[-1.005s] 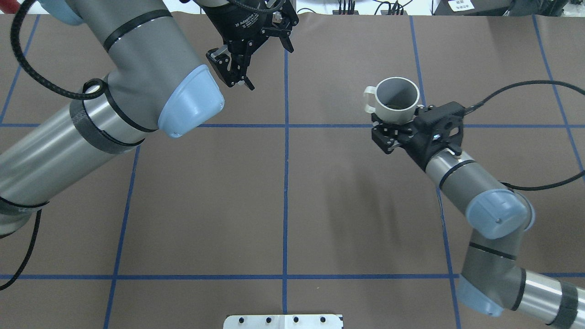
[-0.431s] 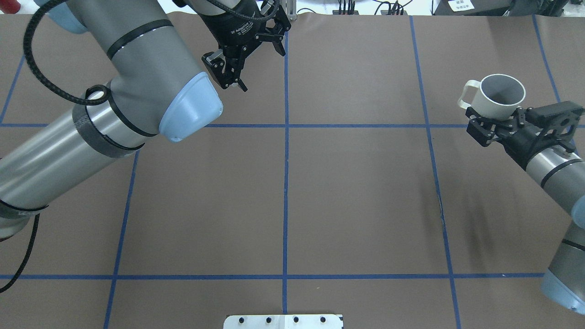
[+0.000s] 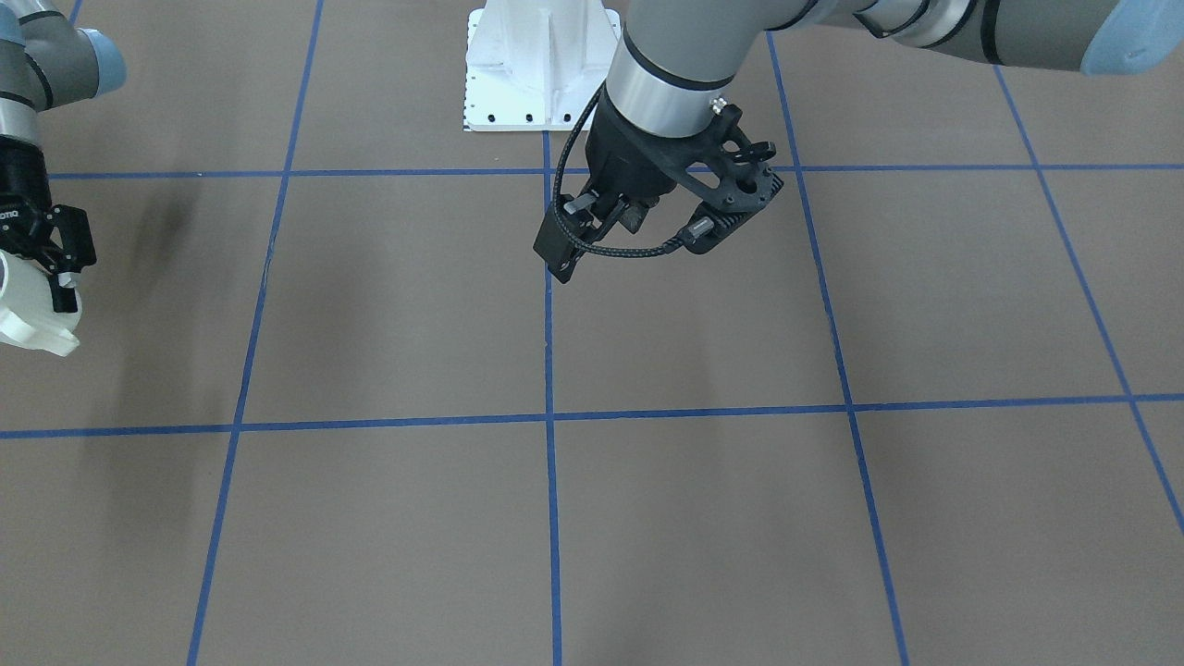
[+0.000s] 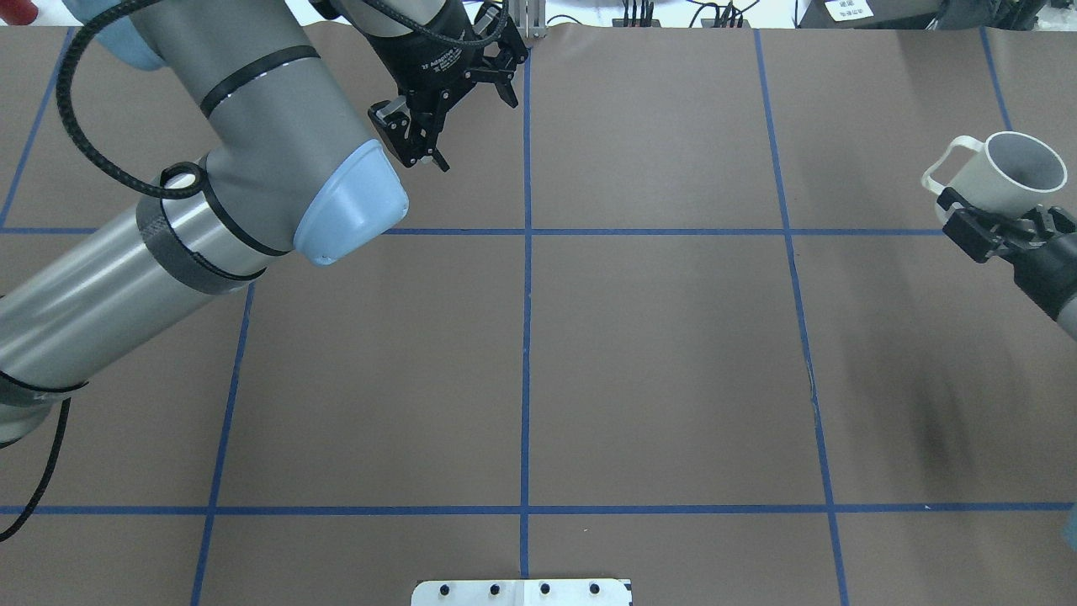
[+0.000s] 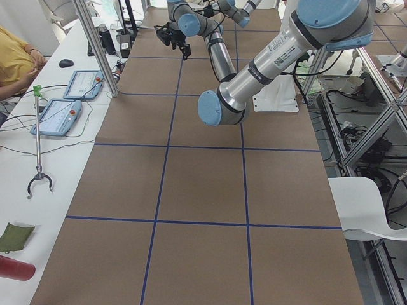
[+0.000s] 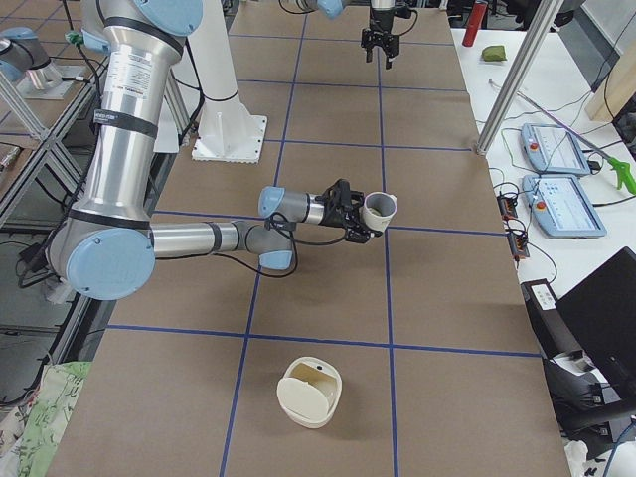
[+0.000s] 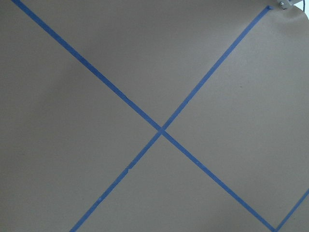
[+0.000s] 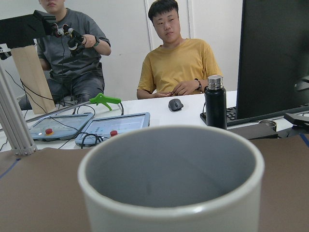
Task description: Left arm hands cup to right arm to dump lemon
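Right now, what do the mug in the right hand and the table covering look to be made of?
The mug: likely glazed ceramic, though hard plastic is possible; off-white, thick wall, smooth rim with a soft sheen in the right wrist view. The table covering: matte brown paper or thin card, no glare, flat. Its grid lines: blue adhesive tape, by the look.

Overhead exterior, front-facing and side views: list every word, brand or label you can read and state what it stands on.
"2F Adaptive": white print on the left hand, overhead view; the line under it is blurred.
"OTIQ": on the right hand, front-facing view; its start is cut off.
A white sticker on the left arm: too small to read.
A white sticker on the right arm: too small to read.
The cup: no lettering shows.
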Available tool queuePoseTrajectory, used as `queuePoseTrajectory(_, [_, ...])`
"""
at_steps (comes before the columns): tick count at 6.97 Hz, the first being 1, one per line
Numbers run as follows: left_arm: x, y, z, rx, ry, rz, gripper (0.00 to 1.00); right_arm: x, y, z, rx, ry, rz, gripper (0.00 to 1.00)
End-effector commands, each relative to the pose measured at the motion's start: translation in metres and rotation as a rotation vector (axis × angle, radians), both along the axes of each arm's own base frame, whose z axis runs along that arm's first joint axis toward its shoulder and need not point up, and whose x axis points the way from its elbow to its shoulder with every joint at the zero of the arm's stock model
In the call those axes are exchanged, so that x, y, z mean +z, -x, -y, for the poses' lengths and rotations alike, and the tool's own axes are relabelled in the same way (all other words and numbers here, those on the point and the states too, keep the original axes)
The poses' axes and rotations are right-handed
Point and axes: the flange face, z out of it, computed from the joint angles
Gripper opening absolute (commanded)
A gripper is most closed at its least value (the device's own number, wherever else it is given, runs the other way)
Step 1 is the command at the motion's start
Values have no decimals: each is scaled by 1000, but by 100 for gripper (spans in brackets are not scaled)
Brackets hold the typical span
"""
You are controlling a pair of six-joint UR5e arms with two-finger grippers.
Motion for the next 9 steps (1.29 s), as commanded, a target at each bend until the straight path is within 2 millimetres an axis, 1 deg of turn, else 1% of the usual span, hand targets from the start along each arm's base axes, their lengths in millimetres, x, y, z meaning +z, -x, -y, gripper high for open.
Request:
queuePoseTrajectory(1, [8, -7, -1, 3, -14, 16, 100, 61, -53, -31, 27, 47, 198, 0])
queuePoseTrajectory(2, [10, -7, -1, 3, -12, 18, 100, 97, -91, -41, 24, 70, 213, 0])
queuePoseTrajectory(3, [9, -7, -1, -2, -17, 21, 100, 113, -140, -38, 20, 148, 292, 0])
queuePoseTrajectory(4, [9, -12, -5, 7, -16, 22, 100, 121, -162, -42, 8, 209, 383, 0])
queuePoseTrajectory(5, [8, -15, -6, 4, -24, 25, 100, 128, -172, -51, 36, 231, 448, 0])
queuePoseTrajectory(6, [7, -16, -7, 6, -26, 24, 100, 134, -180, -62, 98, 290, 609, 0])
queuePoseTrajectory(7, [5, -15, -7, 5, -27, 23, 100, 139, -185, -70, 128, 333, 720, 0])
queuePoseTrajectory(8, [5, -16, -8, 0, -32, 26, 100, 156, -194, -87, 142, 357, 820, 0])
queuePoseTrajectory(9, [5, -16, -7, -3, -35, 27, 100, 182, -204, -107, 154, 377, 909, 0])
